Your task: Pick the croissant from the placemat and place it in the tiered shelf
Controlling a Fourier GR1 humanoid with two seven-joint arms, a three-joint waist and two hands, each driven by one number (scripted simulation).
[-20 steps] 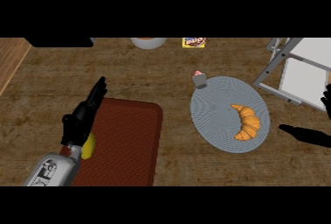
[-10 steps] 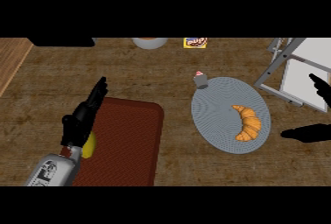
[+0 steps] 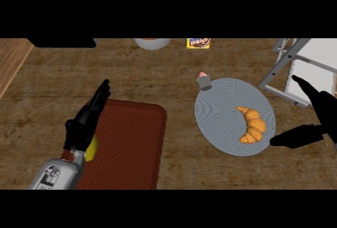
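Head view: the golden curved croissant lies on the grey oval woven placemat, long axis running near-to-far. My right hand hangs just right of it, thumb and fingers spread, holding nothing. My left hand, straight-fingered, rests well apart. The grey metal tiered shelf stands beyond the right hand.

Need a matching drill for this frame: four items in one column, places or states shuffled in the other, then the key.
1. croissant
2. tiered shelf
3. left hand
4. right hand

A. open, just right of the grey placemat
B. upper right corner of the view
C. over the left edge of the reddish-brown mat
D. lying on the grey placemat

Pairs: 1-D, 2-B, 3-C, 4-A
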